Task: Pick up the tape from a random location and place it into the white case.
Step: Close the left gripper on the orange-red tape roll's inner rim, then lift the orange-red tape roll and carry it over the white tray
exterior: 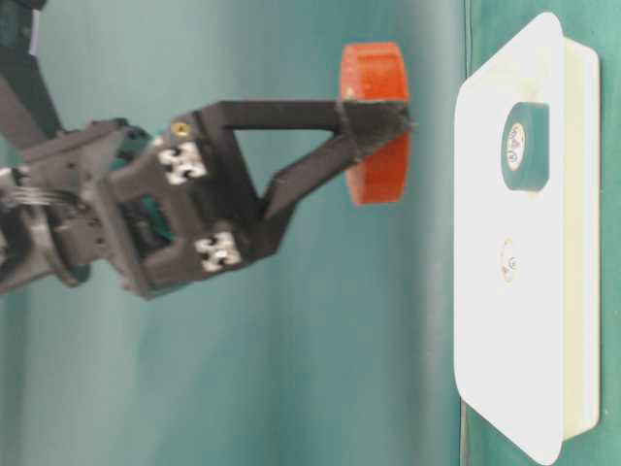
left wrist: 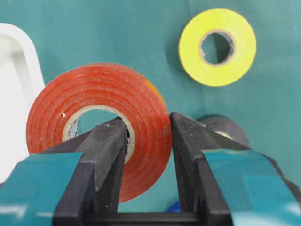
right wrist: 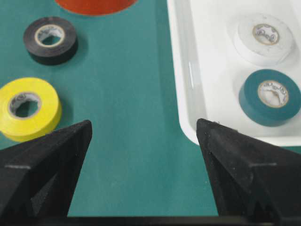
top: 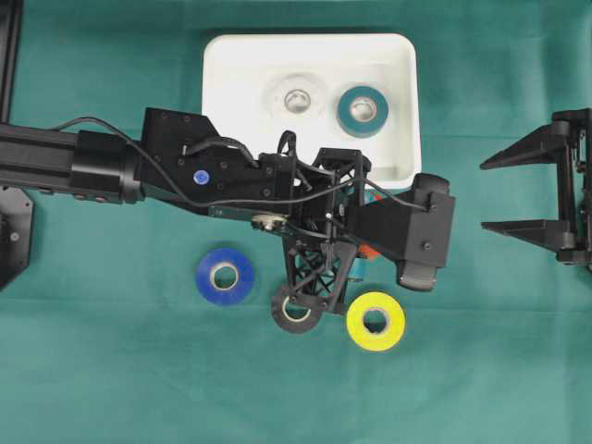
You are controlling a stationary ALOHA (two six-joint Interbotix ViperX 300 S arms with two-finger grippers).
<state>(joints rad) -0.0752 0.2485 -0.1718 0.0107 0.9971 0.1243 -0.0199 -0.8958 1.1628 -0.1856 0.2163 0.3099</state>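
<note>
An orange tape roll point(left wrist: 99, 94) hangs above the green cloth with my left gripper point(left wrist: 148, 120) shut on it: one finger sits inside the roll's hole, the other against its outer edge. From the table-level view the roll point(exterior: 374, 73) shows pinched at the fingertips. From overhead only a sliver of orange point(top: 368, 250) peeks out under the wrist, just in front of the white case point(top: 211, 83). The case holds a white roll point(top: 298, 97) and a teal roll point(top: 363, 111). My right gripper point(top: 490, 194) stands open and empty at the right edge.
On the cloth in front of the case lie a blue roll point(top: 225, 276), a black roll point(top: 296, 310) partly under the left gripper's fingers, and a yellow roll point(top: 375, 321). The case's rim point(right wrist: 176, 70) lies just ahead of my right gripper's right finger.
</note>
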